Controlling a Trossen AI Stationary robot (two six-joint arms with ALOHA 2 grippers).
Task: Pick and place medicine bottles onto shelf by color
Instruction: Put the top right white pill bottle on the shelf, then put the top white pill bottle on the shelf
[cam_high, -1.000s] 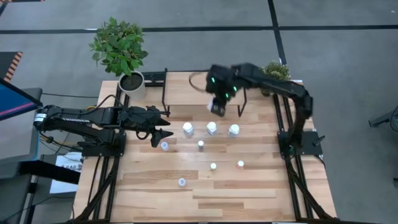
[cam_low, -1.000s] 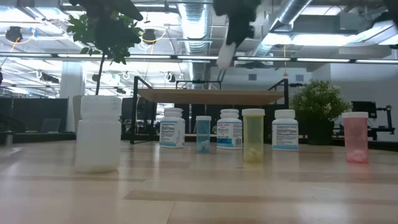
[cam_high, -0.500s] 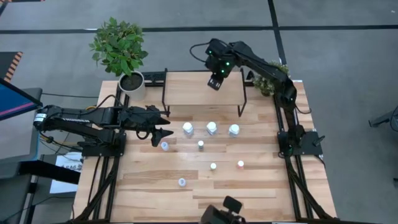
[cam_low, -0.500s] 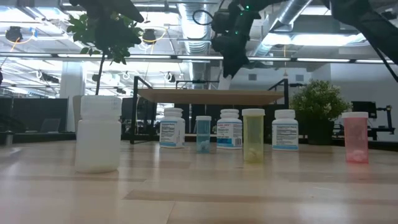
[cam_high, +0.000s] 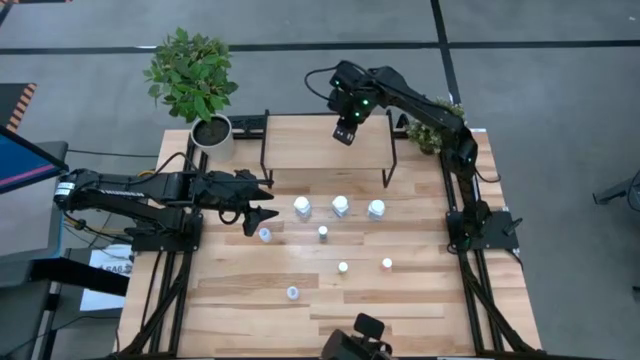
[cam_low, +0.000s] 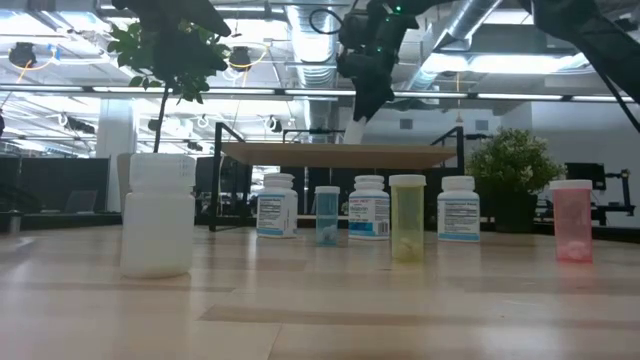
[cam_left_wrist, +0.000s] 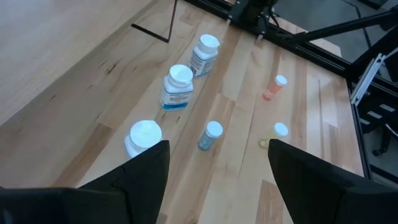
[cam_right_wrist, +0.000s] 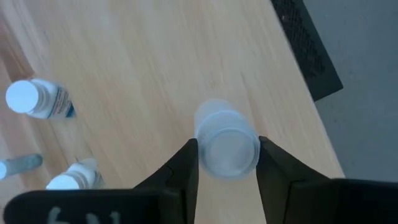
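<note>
My right gripper (cam_high: 344, 132) hangs over the light-wood shelf (cam_high: 300, 150) at the table's far side, shut on a small pale-blue bottle (cam_right_wrist: 227, 146). Three larger white bottles (cam_high: 341, 206) stand in a row in front of the shelf. Several smaller bottles (cam_high: 322, 232) stand upright nearer the front, among them a yellowish one (cam_low: 407, 218) and a pink one (cam_low: 572, 220). My left gripper (cam_high: 262, 213) waits open at the table's left, above a small bottle (cam_high: 264, 234), touching nothing. My right gripper pinches the pale-blue bottle between its two fingers (cam_right_wrist: 186, 168), at the sides of its top end (cam_right_wrist: 202, 149). The fingers come steeply from above. The bottle (cam_low: 357, 130) hangs tilted below them, its lower end just over the shelf board; whether it touches the board I cannot tell.
A potted plant in a white pot (cam_high: 212, 135) stands at the far left corner and a smaller plant (cam_high: 440, 120) at the far right. The shelf's black legs (cam_high: 390, 165) rise behind the white bottles. Bare planks lie at the table's near side (cam_high: 400, 320).
My right gripper has carried the pale-blue bottle from above the row of white bottles toward the table's far edge, sinking a little, and has then held still over the shelf. The bottle stays tilted below the fingers.
</note>
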